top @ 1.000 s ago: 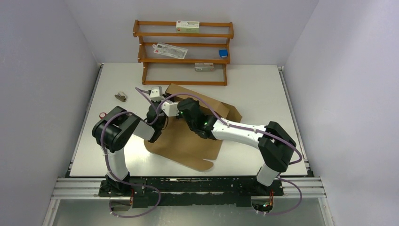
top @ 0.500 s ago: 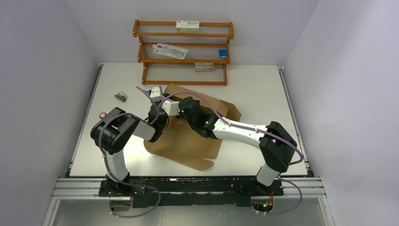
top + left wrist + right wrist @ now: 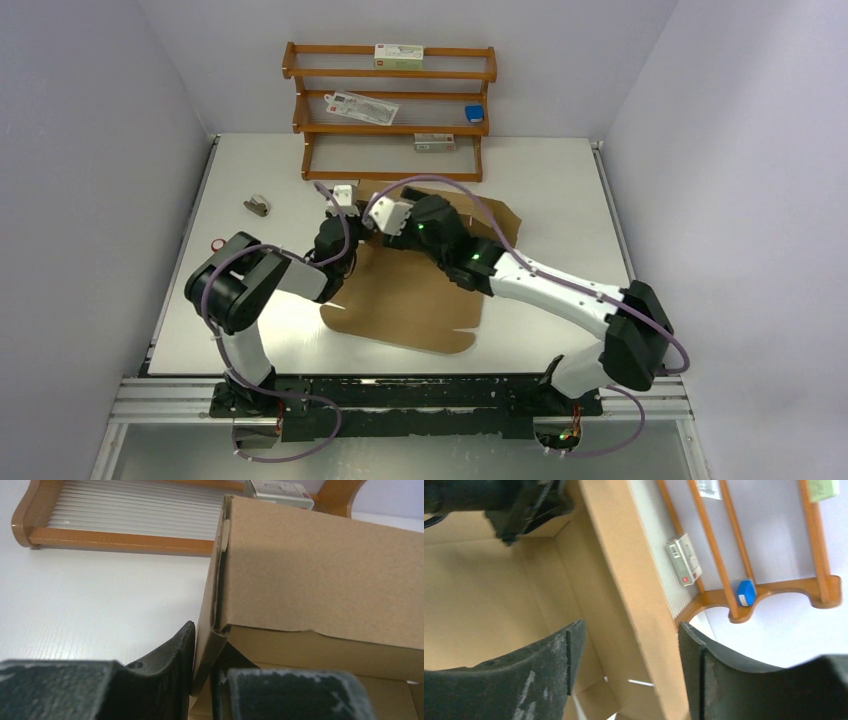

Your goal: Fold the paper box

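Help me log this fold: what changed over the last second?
The right gripper rose and opened, hovering above the raised far wall of the paper box. The box slid slightly right. The left gripper stays pinched on its corner flap; the rack is unmoved.

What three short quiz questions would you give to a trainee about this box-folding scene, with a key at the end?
1. True or false: the left pincer is shut on a corner flap of the paper box.
2. Choose one. The right pincer is: A) shut on a flap; B) open, above a raised box wall; C) above the wooden rack.
3. Short answer: what colour is the small item at the right end of the rack?
Key: 1 true; 2 B; 3 blue.
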